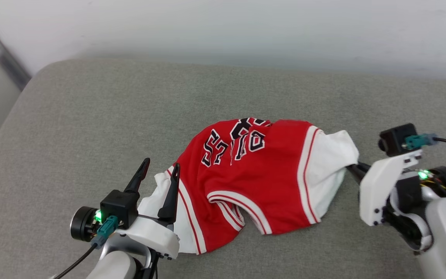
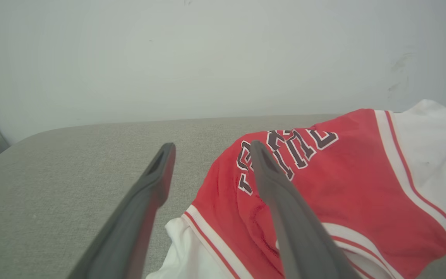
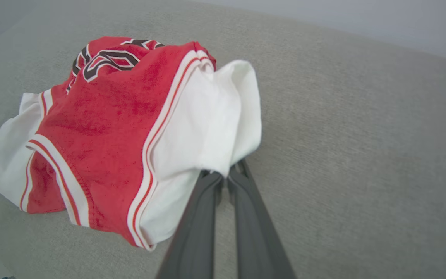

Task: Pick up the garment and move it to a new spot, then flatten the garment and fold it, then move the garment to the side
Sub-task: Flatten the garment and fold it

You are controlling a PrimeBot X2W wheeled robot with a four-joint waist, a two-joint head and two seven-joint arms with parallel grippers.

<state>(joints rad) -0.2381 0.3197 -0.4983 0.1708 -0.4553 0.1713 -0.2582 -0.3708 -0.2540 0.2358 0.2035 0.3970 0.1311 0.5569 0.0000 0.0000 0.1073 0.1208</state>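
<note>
A grey, woven-fabric padded surface point(image 1: 83, 128) carries everything, its far-left corner rounded. A red jersey shirt point(image 1: 258, 174) lies directly on it, near the middle, crumpled into a low hump rather than spread flat. Black, white-outlined lettering sits on the shirt's far side, creased and unreadable. White panels edged with red-and-white striped trim lie at its left and right ends, and the right one narrows to a point. A curved band of striped trim lies along the near edge.
</note>
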